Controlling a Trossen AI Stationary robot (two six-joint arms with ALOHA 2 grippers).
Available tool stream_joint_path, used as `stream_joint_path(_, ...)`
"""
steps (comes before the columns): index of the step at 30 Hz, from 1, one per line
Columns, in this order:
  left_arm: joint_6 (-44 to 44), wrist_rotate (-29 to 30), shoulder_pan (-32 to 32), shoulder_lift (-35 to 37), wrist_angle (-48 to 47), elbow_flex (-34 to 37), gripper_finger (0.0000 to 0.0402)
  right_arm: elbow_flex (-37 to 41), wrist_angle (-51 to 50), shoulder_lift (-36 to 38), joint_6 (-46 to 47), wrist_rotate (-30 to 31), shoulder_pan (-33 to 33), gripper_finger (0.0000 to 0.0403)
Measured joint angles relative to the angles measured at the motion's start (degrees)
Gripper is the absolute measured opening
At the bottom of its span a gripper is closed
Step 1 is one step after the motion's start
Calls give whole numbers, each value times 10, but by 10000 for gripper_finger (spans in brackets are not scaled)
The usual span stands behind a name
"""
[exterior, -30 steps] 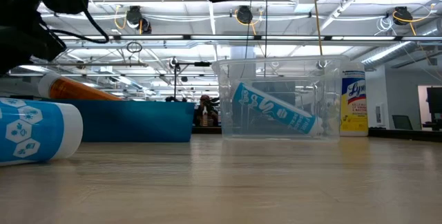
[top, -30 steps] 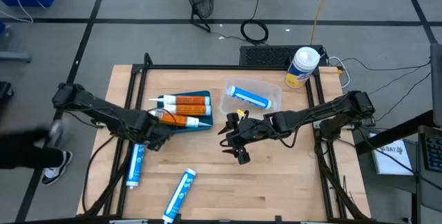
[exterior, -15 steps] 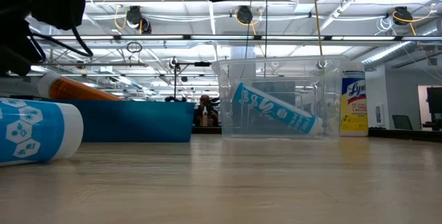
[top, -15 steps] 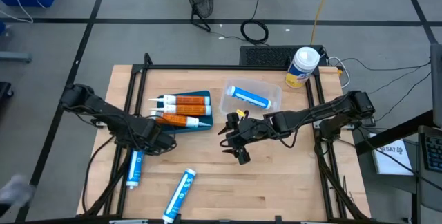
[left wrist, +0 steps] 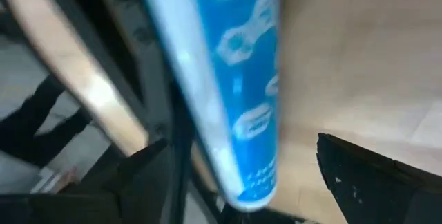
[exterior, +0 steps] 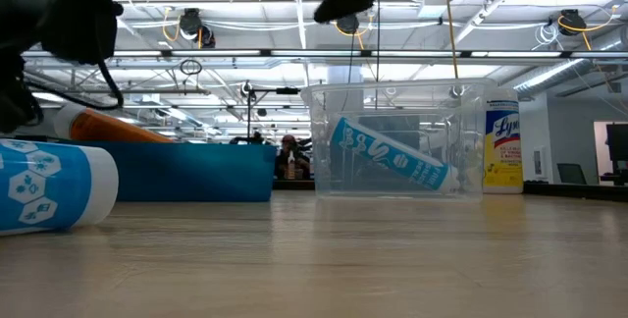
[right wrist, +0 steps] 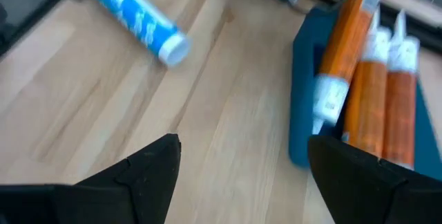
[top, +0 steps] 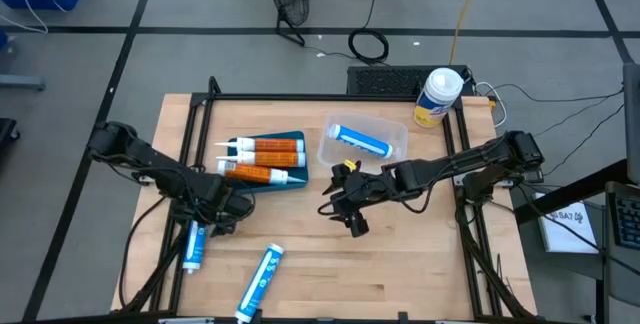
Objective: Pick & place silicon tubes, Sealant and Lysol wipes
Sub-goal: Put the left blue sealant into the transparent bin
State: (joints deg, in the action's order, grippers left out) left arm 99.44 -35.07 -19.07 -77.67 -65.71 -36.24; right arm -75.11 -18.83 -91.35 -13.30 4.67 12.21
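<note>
My left gripper point(top: 213, 216) is open and is low over a blue tube point(top: 195, 245) that lies flat near the table's left edge. In the left wrist view its fingers stand on either side of the tube point(left wrist: 235, 79), clear of it. My right gripper point(top: 351, 222) is open and empty above the table's middle. A second blue tube point(top: 260, 281) lies near the front edge. A third blue tube point(top: 360, 142) lies in a clear bin point(top: 396, 146). The Lysol wipes point(top: 437, 97) stand upright at the far right corner.
A blue tray point(top: 292, 138) at the back left holds three orange tubes point(top: 268, 151) with white nozzles; it also shows in the right wrist view point(right wrist: 304, 92). A black frame runs along the table's edges. Bare wood lies at the front right point(top: 410, 274).
My left gripper has gone toward the table's near-left, away from the blue tray, and now stands over the blue tube at the left edge. My right gripper has shifted a little toward the table's right. No object has moved.
</note>
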Motion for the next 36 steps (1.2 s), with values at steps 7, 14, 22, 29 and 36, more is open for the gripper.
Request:
stream_joint_path(7,17,36,-19,0,109,45,349,0,-38,0,6,0,0,293)
stream_joint_path(14,14,70,-44,2,297,87,349,0,-20,0,3,0,-7,293)
stream_joint_path(22,4,99,-77,2,314,91,349,0,-25,0,9,0,-16,293)
stream_joint_path(29,-70,97,-89,2,324,93,290,0,-24,0,17,0,-17,293)
stream_joint_path(36,-229,115,-81,12,252,46,213,0,-23,2,17,46,-21,292)
